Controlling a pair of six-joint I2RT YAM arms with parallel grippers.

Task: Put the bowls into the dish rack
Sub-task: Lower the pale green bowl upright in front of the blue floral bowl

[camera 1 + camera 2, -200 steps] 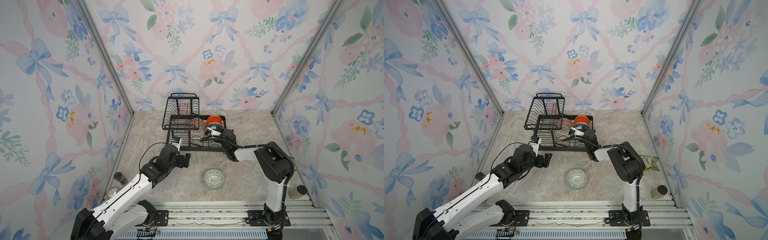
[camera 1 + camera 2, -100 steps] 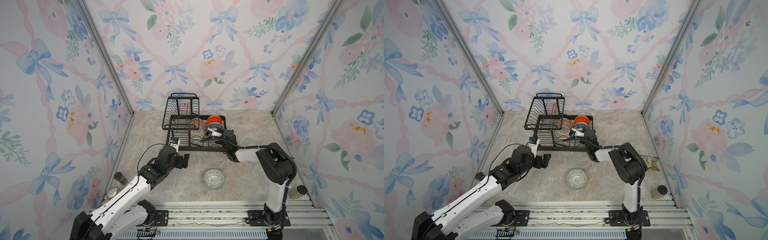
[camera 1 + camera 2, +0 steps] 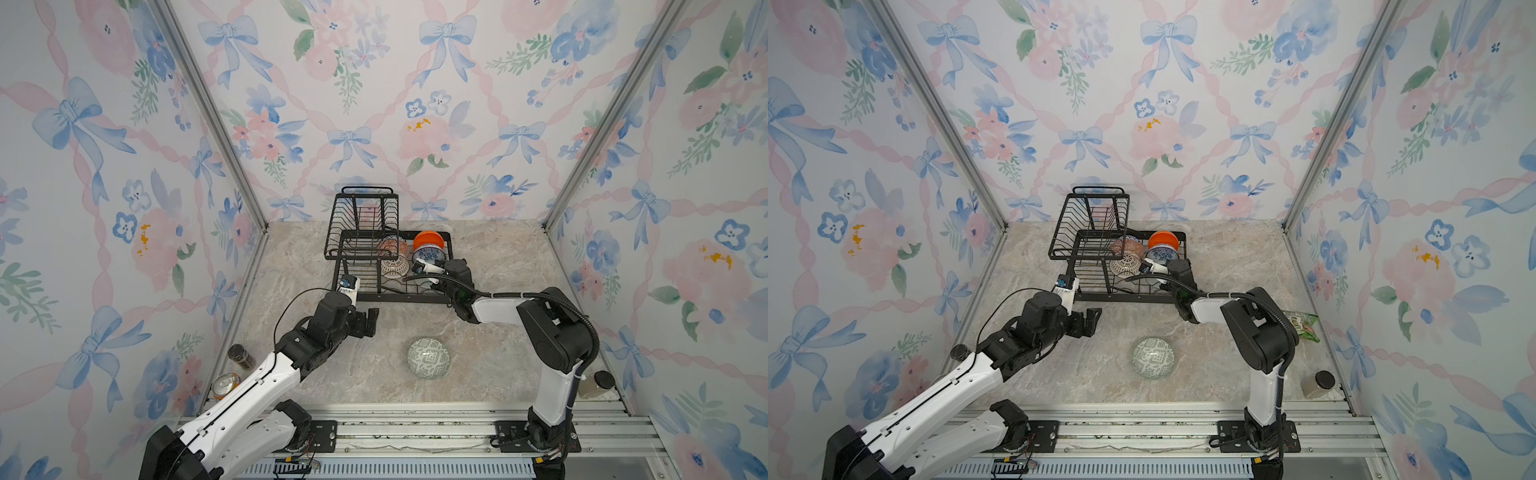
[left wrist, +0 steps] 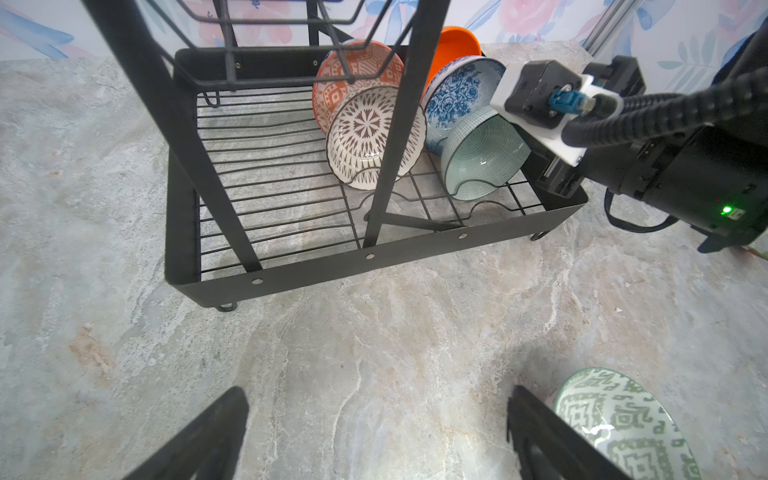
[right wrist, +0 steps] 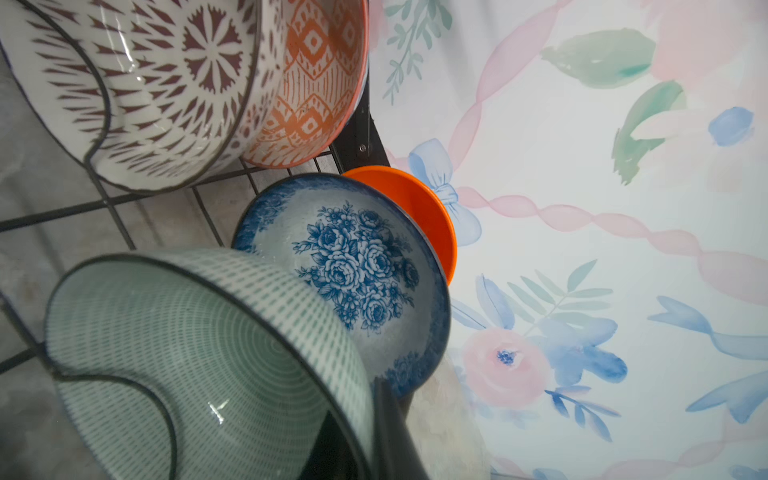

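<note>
Little has moved. Right claw (image 5: 374,428), jaws narrow at rim of mint bowl (image 5: 187,353) in rack (image 4: 374,257), grip uncertain; release only once it leans on blue bowl (image 5: 353,266). Left claw (image 4: 374,436), wide open, empty, hovers near green bowl (image 3: 429,358) on worktop (image 3: 498,353).

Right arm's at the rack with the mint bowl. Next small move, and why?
Probably open the right gripper to let go: the mint bowl already stands on edge in the dish rack, with the jaws straddling its rim.
</note>
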